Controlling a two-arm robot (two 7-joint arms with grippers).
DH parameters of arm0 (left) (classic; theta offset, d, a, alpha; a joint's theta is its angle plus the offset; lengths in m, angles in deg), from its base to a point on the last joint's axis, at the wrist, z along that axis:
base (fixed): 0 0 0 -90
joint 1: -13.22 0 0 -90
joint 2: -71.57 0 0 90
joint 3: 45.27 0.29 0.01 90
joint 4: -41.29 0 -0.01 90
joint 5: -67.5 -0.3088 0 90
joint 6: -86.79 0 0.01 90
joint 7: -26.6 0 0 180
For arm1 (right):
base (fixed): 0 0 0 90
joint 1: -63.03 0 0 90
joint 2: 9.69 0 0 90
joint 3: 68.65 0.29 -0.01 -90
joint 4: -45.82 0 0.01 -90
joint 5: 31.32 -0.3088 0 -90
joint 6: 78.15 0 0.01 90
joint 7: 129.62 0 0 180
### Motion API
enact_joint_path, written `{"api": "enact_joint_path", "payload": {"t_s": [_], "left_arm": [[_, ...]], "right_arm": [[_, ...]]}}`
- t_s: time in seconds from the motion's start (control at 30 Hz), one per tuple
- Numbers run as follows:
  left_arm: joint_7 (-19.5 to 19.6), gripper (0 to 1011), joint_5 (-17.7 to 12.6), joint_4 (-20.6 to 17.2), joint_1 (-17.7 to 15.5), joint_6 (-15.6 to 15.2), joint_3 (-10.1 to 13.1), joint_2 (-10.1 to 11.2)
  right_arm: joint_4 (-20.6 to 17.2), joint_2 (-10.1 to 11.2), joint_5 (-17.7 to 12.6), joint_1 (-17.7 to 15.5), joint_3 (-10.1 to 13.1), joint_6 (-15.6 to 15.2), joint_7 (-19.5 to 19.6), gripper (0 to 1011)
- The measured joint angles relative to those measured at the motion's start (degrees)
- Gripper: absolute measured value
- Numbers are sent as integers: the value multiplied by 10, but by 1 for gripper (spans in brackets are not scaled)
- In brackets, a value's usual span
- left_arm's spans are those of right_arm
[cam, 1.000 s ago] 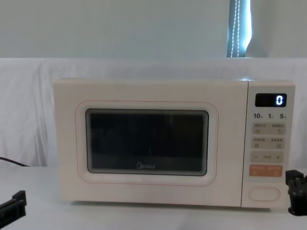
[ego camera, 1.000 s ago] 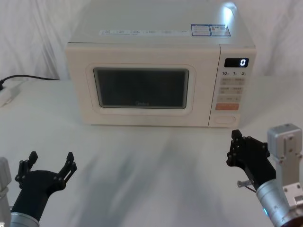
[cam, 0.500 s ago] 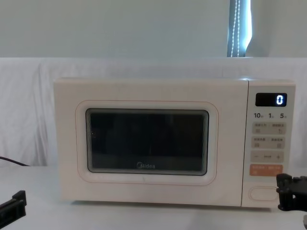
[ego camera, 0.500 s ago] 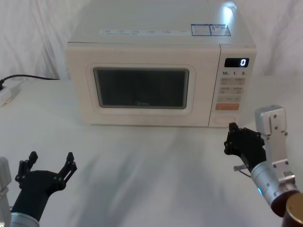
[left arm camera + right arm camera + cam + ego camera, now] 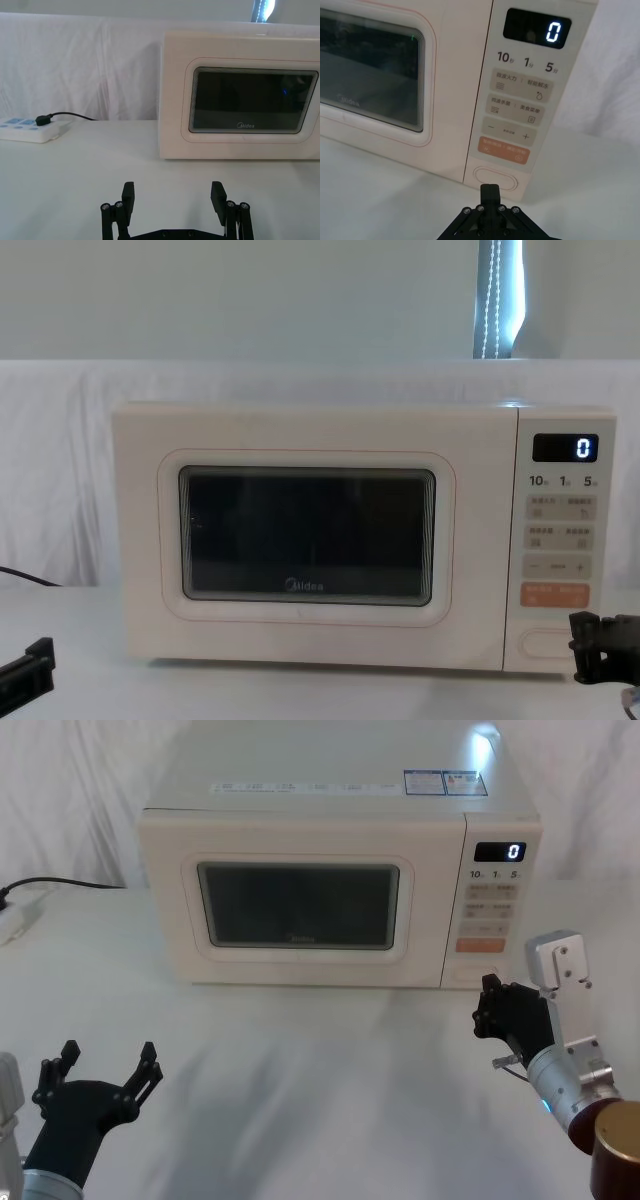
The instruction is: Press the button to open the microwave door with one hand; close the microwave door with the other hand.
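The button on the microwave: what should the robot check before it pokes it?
1. Microwave door shut flush: ok.
2. Right pincer lined up with the button, fingers shut to a single tip: ok.
3. Tip touching the button: not ok, a small gap shows in the right wrist view.
4. Tip clear of the orange key above the button: ok.
5. Left pincer open and low off to the left of the door: ok.
6. Display lit, reading 0: ok.
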Motion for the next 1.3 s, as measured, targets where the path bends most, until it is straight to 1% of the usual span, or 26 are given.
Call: {"api": "enact_joint_path", "payload": {"t_s": [0.23,0.5,0.87,1.3], "left_arm": [[0,1001,0,0,0,0,0,0],[0,1001,0,0,0,0,0,0],[0,1001,0,0,0,0,0,0],[0,1001,0,0,0,0,0,0]], "right_arm": [[36,-7,6,25,2,0,-1,0],[66,-12,10,44,4,0,-2,0],[85,-16,16,54,7,0,-1,0],[125,-27,17,77,10,5,3,0]]}}
